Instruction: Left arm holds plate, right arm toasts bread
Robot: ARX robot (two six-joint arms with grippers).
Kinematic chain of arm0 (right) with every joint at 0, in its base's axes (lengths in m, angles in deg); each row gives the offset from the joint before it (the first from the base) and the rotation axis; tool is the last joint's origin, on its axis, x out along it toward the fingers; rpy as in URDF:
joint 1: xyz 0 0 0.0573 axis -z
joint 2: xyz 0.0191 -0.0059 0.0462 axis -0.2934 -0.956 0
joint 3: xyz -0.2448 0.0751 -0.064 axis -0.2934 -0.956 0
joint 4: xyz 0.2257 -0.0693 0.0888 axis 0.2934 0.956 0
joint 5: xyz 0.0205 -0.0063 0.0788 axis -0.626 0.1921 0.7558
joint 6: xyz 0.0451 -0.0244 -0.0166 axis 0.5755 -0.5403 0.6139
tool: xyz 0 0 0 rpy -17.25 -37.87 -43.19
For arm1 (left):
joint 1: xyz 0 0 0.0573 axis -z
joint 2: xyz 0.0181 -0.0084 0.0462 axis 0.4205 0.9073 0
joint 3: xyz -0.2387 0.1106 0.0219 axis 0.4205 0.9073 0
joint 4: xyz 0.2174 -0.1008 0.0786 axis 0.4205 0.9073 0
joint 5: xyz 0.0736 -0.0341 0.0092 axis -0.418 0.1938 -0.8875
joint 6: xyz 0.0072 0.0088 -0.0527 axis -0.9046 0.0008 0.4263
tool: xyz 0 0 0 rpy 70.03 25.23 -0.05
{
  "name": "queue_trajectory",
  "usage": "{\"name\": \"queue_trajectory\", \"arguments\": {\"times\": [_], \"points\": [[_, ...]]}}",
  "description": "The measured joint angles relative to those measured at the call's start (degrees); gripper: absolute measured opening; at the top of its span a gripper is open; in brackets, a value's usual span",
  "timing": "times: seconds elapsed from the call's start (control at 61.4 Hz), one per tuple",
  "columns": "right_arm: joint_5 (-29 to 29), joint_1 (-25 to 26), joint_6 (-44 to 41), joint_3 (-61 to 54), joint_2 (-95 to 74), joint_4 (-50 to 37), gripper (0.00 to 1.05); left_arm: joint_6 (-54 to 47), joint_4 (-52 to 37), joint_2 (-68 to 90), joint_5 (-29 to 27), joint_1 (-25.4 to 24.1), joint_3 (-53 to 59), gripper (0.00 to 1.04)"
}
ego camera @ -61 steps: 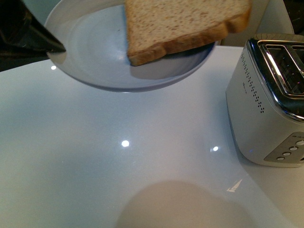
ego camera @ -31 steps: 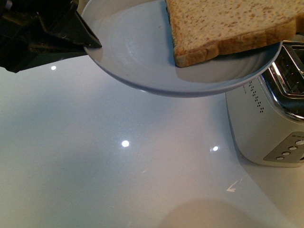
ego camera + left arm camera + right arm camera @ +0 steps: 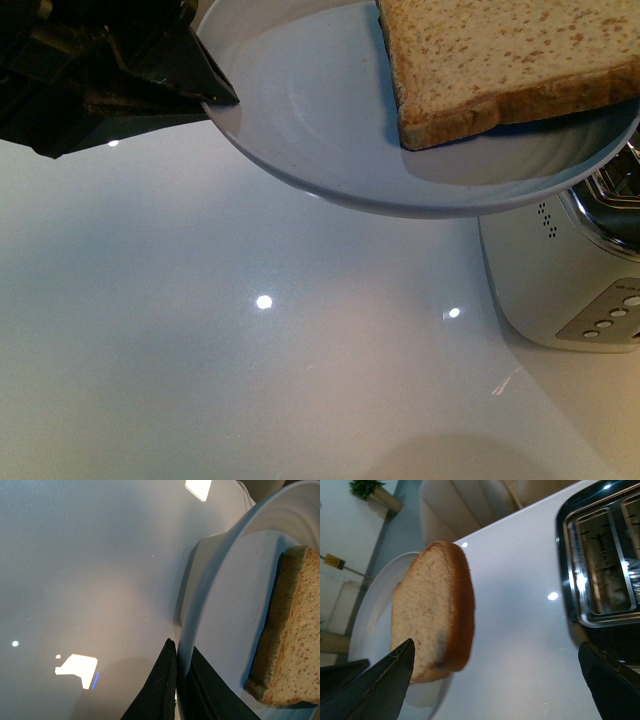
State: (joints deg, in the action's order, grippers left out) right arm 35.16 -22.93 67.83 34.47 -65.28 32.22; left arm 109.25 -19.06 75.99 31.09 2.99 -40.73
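My left gripper (image 3: 205, 95) is shut on the rim of the pale blue-grey plate (image 3: 320, 130) and holds it in the air, tilted, above the white table. The bread (image 3: 500, 60), a tan slice with brown crust, lies on the plate's right side, next to the toaster (image 3: 560, 280). In the left wrist view my gripper (image 3: 177, 672) pinches the plate (image 3: 225, 605) rim, with the bread (image 3: 292, 645) near it. In the right wrist view my right gripper (image 3: 500, 680) is open and empty, with the bread (image 3: 432, 610) and plate (image 3: 375, 615) on one side and the toaster (image 3: 600, 560) slots on the other.
The silver toaster stands at the right edge of the glossy white table (image 3: 260, 350), partly hidden under the plate. Its two slots show empty in the right wrist view. A beige chair (image 3: 470, 505) stands beyond the table.
My left gripper has carried the plate with the bread to the right, so that it now overlaps the toaster's top. The bread has stayed on the plate.
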Motion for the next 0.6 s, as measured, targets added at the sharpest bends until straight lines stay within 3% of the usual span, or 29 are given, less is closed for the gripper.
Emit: {"name": "queue_trajectory", "arguments": {"times": [0.358,0.603], "points": [[3.3,-3.1,7.7,2.7,-10.3,-9.4,0.95,0.2,0.3,0.0,0.2,0.0,-0.1,0.03],[3.6,-4.8,8.9,3.7,-13.0,-10.9,0.56,0.4,0.3,0.0,0.6,-0.1,-0.1,0.03]]}}
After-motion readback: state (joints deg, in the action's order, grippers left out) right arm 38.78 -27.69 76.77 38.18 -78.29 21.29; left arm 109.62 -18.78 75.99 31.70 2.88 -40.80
